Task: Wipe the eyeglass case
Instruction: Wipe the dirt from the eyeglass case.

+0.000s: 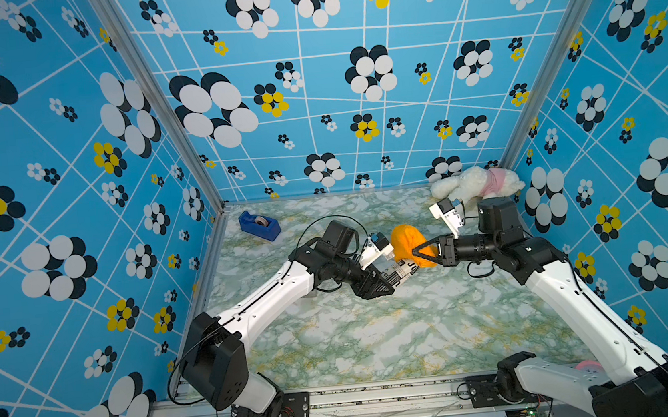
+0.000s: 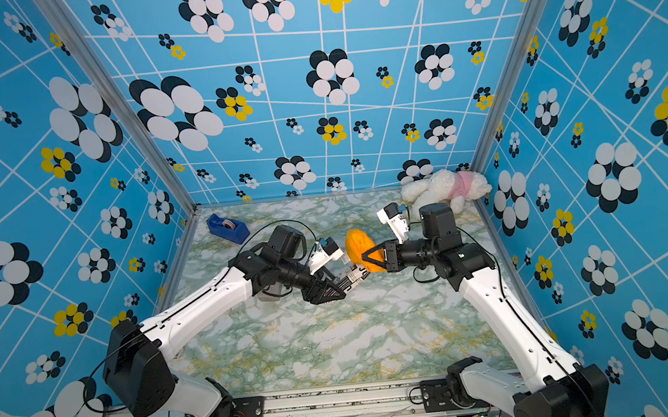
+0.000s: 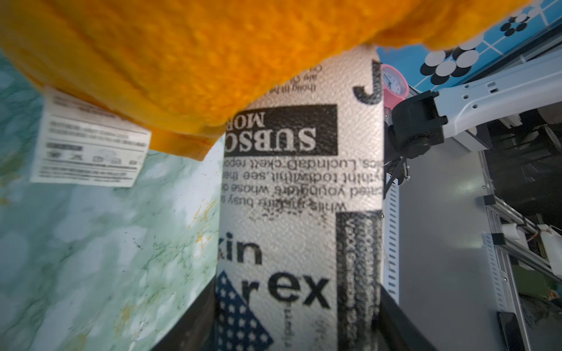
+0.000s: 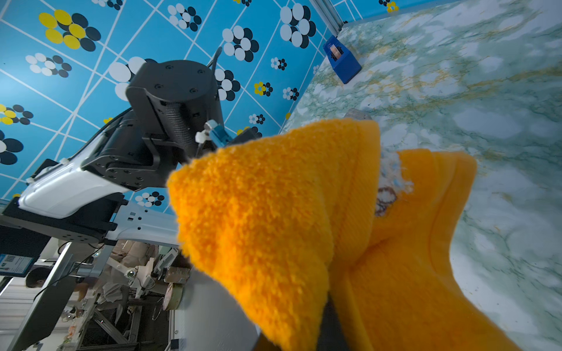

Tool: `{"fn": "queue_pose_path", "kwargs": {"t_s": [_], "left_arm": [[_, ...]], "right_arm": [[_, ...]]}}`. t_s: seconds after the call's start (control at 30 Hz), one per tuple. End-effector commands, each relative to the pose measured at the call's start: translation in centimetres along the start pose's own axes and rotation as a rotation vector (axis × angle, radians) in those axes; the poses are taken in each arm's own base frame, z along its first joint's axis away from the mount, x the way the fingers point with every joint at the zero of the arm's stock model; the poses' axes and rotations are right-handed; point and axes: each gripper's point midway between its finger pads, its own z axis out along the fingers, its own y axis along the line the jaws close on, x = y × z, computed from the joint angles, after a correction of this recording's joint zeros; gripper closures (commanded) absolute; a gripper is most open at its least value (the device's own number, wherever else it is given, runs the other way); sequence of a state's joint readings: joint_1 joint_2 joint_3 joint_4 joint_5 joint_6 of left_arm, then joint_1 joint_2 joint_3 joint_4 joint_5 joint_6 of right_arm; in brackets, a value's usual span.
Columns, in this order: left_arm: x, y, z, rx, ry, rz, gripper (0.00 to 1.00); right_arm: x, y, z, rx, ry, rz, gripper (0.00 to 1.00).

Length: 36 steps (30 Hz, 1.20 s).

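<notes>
The eyeglass case (image 1: 400, 273) (image 2: 352, 277), white with black newspaper print, is held above the marble table (image 1: 377, 330) by my left gripper (image 1: 385, 284) (image 2: 338, 290), which is shut on its near end. In the left wrist view the case (image 3: 301, 188) runs out from between the black fingers (image 3: 194, 322) of that gripper (image 3: 296, 319). My right gripper (image 1: 419, 249) (image 2: 370, 254) (image 4: 328, 319) is shut on a fluffy orange cloth (image 1: 405, 239) (image 2: 358, 240) (image 4: 273, 212). The cloth (image 3: 182, 60) lies over the case's far end, its white label (image 3: 88, 139) hanging beside it.
A blue tape dispenser (image 1: 259, 224) (image 4: 342, 62) stands at the table's back left. A white plush toy in pink (image 1: 476, 185) lies in the back right corner. A pink clock (image 3: 394, 82) sits near the right arm's base. Patterned walls close three sides.
</notes>
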<state>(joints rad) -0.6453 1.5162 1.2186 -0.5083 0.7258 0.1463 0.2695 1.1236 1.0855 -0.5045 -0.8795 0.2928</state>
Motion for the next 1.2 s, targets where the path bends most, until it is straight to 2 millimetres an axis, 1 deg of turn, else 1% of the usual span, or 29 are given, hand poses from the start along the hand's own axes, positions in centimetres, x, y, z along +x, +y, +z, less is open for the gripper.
{"fn": "queue_pose_path", "kwargs": {"t_s": [0.0,0.07,0.13,0.2,0.23,0.27,0.3,0.33,0.4,0.47,0.53,0.63,0.7,0.77,0.83,0.9,0.97,1.07,1.17], "left_arm": [[-1.8,1.7,-1.9,-0.110,-0.063,0.042,0.87],[-1.3,1.7,-2.0,-0.109,-0.025,0.044,0.87],[-1.3,1.2,-2.1,-0.095,-0.007,0.038,0.87],[-1.7,0.3,-2.2,-0.076,-0.016,0.055,0.87],[-1.9,-0.2,-2.3,-0.073,-0.022,0.064,0.87],[-2.0,-0.6,-2.3,-0.068,-0.025,0.074,0.86],[-2.0,-1.1,-2.2,-0.059,-0.024,0.082,0.86],[-2.0,-1.4,-2.1,-0.055,-0.018,0.089,0.86],[-1.7,-1.6,-1.8,-0.055,0.008,0.089,0.86],[-1.2,-1.1,-1.3,-0.067,0.045,0.080,0.86],[-0.8,-0.6,-1.0,-0.080,0.073,0.073,0.87],[-0.8,-0.1,-0.9,-0.091,0.073,0.075,0.87],[-1.1,0.5,-1.1,-0.115,0.053,0.076,0.87],[-1.2,1.5,-1.4,-0.145,0.039,0.066,0.87],[-1.2,2.6,-1.8,-0.182,0.036,0.052,0.87],[-1.1,3.3,-2.0,-0.201,0.035,0.038,0.88],[-1.1,3.4,-2.1,-0.200,0.033,0.040,0.88],[-1.1,3.1,-2.1,-0.196,0.026,0.042,0.88],[-0.7,3.1,-2.2,-0.208,0.022,0.044,0.88]], "right_arm": [[0.9,0.4,-1.3,-0.049,0.022,0.101,1.00],[-0.1,-1.1,-1.9,-0.025,-0.043,0.131,1.00],[-0.5,-3.3,-1.9,0.034,-0.066,0.155,1.00],[-0.7,-6.0,-1.0,0.103,-0.058,0.184,1.00],[-0.9,-7.0,-0.5,0.113,-0.055,0.208,1.00],[-1.2,-7.7,0.1,0.105,-0.055,0.230,1.00],[-1.5,-7.9,0.7,0.082,-0.061,0.243,1.00],[-2.0,-7.7,1.4,0.048,-0.074,0.241,1.00],[-2.5,-6.4,2.6,-0.002,-0.068,0.197,1.00],[-2.3,-4.5,3.4,-0.056,-0.033,0.146,1.00],[-1.9,-3.0,3.5,-0.103,-0.011,0.119,1.00],[-0.7,-1.9,2.8,-0.133,0.012,0.123,1.00],[0.4,-1.2,2.4,-0.155,0.036,0.140,1.00],[1.4,-0.4,1.6,-0.160,0.047,0.138,1.00],[1.9,0.8,0.6,-0.169,0.036,0.131,1.00],[1.7,2.3,-0.4,-0.189,0.002,0.114,1.00],[1.5,3.1,-1.2,-0.182,-0.025,0.096,1.00],[1.6,2.8,-1.2,-0.150,-0.009,0.099,1.00],[1.2,2.8,-1.1,-0.150,-0.009,0.098,1.00]]}}
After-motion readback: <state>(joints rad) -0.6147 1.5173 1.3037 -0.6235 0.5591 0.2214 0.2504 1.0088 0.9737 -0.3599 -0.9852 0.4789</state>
